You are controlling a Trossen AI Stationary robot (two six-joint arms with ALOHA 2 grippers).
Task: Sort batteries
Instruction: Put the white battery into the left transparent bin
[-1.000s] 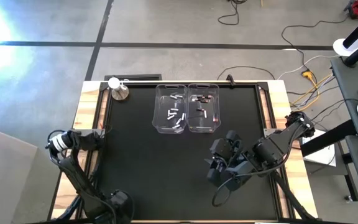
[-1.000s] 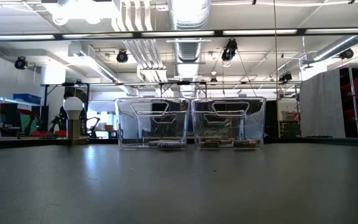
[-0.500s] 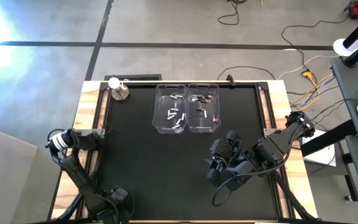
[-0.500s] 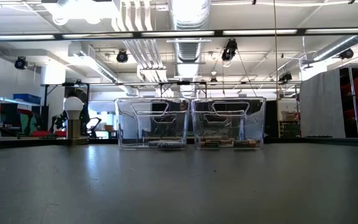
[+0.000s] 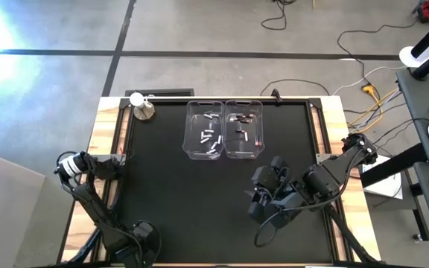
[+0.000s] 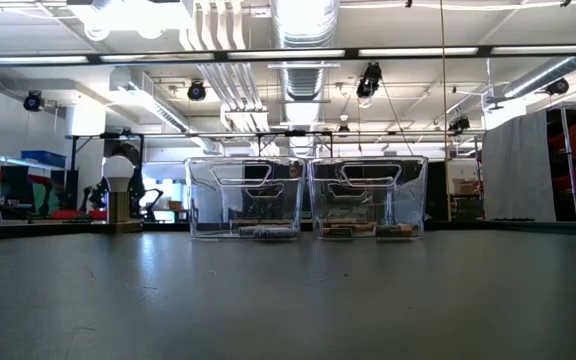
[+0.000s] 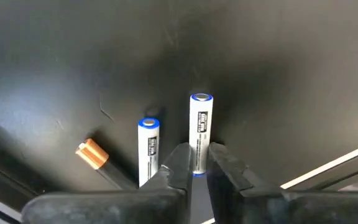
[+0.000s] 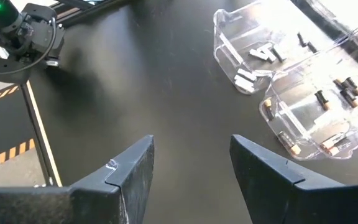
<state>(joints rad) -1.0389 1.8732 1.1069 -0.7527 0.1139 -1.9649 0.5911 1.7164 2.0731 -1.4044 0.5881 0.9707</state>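
The left hand [image 7: 195, 167], at the desk's [image 5: 199, 193] left edge, has just closed, pinching the near end of a white battery with blue caps [image 7: 200, 130]; a second white battery [image 7: 148, 149] and a dark copper-tipped battery [image 7: 95, 155] lie beside it. Its label print is unreadable. The right hand [image 8: 191, 163] hangs open over the desk's right side. The left clear bin [image 5: 192, 141] holds silvery-white batteries [image 5: 211, 138]; the right clear bin [image 5: 258, 145] holds dark batteries [image 5: 241, 126].

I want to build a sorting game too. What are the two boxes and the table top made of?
The two clear bins look like hard, glossy plastic: the batteries inside show right through the walls. The table top looks like a matte black mat, maybe rubber or foam, with little shine. Its edge looks like pale wood, with grain lines.
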